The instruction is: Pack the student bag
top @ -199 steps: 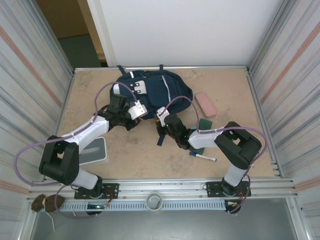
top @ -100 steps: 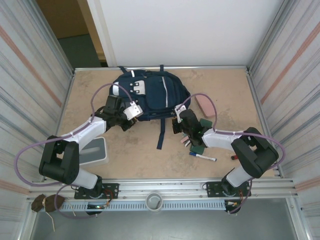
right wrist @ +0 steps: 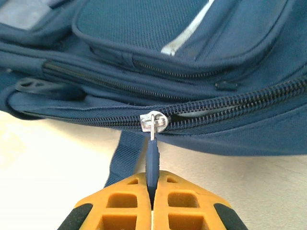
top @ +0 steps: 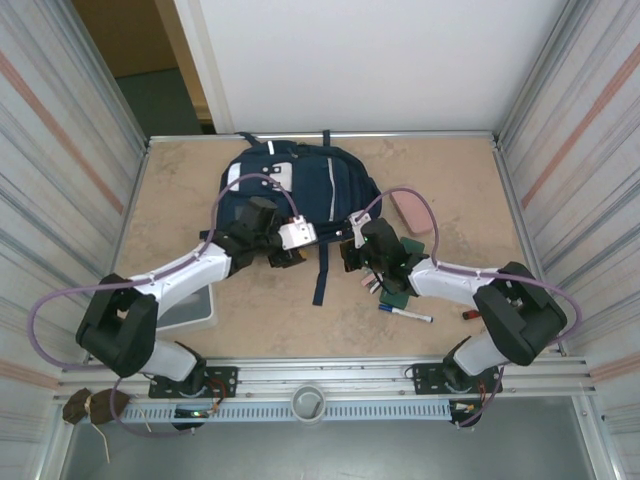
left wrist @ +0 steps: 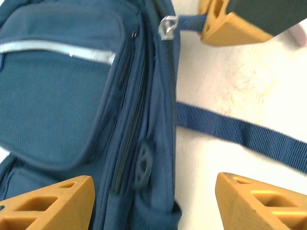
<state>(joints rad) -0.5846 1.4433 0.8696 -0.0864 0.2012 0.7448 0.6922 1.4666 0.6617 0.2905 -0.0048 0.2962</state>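
Student bag on the desk, gripped by its zipper pull.
Our right hand pinches it, ready to slide; our left hand hovers wide above the bag.

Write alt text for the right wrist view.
The right gripper, its orange fingers pressed together, pinches the blue zipper pull of the navy student bag. The pull is attached to a silver slider on the long zip running across the bag. Below the zip, a navy strap lies on the pale table.
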